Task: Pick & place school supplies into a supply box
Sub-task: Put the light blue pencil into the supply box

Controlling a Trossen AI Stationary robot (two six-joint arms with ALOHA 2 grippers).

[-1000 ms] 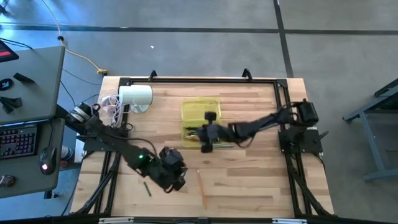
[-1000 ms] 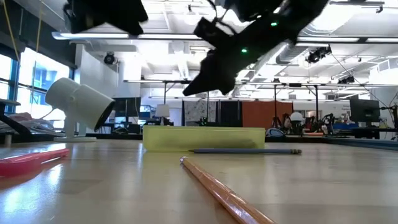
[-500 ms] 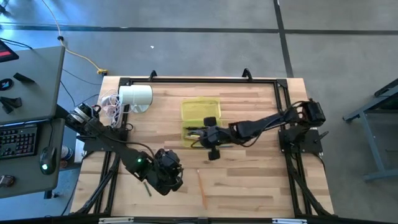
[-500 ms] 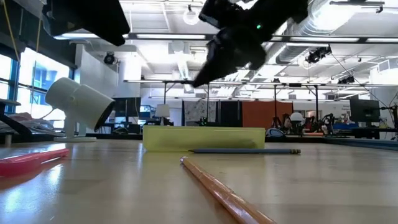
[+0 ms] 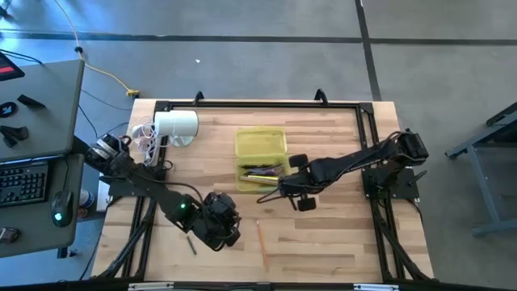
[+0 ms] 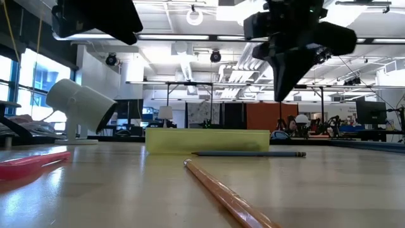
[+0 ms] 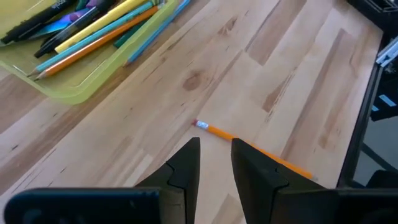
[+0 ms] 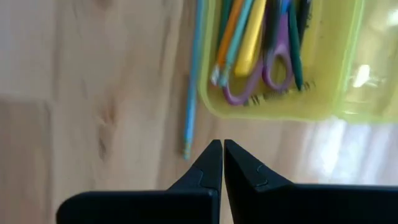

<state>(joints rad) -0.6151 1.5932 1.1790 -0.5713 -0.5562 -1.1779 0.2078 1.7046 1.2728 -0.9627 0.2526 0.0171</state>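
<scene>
Beneath both arms, wooden table (image 5: 339, 242), slatted top. White cylinder (image 5: 176, 125) with cables at the far corner, well apart from either gripper.

Supply box (image 5: 260, 145), translucent yellow-green, sits just ahead of the right gripper (image 5: 279, 187), which hangs above the tabletop off the box's near end, fingers pressed together, holding nothing. Inside the box: pens and pencils (image 8: 252, 34) lying lengthwise, plus purple-handled scissors (image 8: 273, 62) at the end nearest this gripper. 1 light blue pencil (image 8: 191, 81) lies on the table just outside the box's long wall, beside and ahead of the fingertips.

Left gripper (image 7: 214, 163) hovers over the table's near-left part, well apart from the box, fingers parted by a narrow gap, nothing between them. Orange pencil (image 7: 255, 149) lies on the wood just past its fingertips, not touching. A small dark pen (image 5: 191, 245) lies just beside this gripper, toward the table's near edge.

Pink pen (image 6: 35, 161) in the low view, near the table's left edge.
</scene>
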